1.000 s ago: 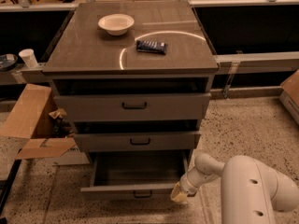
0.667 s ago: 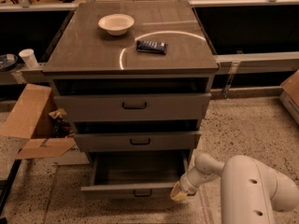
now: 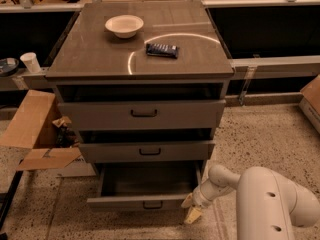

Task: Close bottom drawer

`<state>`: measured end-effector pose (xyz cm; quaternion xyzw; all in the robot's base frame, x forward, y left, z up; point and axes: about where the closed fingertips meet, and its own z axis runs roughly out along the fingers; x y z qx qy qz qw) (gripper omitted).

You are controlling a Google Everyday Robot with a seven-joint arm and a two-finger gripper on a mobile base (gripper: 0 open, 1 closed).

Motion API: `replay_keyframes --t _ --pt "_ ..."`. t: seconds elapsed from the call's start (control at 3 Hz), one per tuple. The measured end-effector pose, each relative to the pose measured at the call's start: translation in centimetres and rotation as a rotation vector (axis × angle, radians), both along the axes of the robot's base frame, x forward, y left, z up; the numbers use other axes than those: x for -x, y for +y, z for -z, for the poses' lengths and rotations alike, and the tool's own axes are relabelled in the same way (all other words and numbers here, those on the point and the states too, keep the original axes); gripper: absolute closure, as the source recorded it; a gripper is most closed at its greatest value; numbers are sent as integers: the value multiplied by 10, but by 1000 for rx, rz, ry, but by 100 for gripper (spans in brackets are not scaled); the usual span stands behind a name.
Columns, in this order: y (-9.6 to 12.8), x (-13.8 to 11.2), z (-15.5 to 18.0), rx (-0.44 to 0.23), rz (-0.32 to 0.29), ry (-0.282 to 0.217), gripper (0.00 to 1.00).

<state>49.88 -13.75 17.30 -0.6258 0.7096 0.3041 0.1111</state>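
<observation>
The bottom drawer (image 3: 140,202) is the lowest of three grey-brown drawers in the cabinet. It stands pulled far out, its inside dark and empty, with a small dark bar handle on its flat front. My gripper (image 3: 192,209) is low at the drawer front's right end, close to its corner. The white arm (image 3: 265,204) reaches in from the lower right. The middle drawer (image 3: 147,151) and the top drawer (image 3: 142,114) each stand out a little.
A white bowl (image 3: 124,25) and a dark packet (image 3: 162,49) lie on the cabinet top (image 3: 100,54). An open cardboard box (image 3: 35,134) sits on the floor to the left. A paper cup (image 3: 31,62) stands on a ledge at left. Another box (image 3: 311,100) is at the right edge.
</observation>
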Motion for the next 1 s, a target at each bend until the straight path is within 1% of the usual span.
replay_keyframes --t 0.33,0.67,1.0 --pt "0 0 0 0 0 0 0" --pt "0 0 0 0 0 0 0" --pt "0 -3 2 24 6 -14 16"
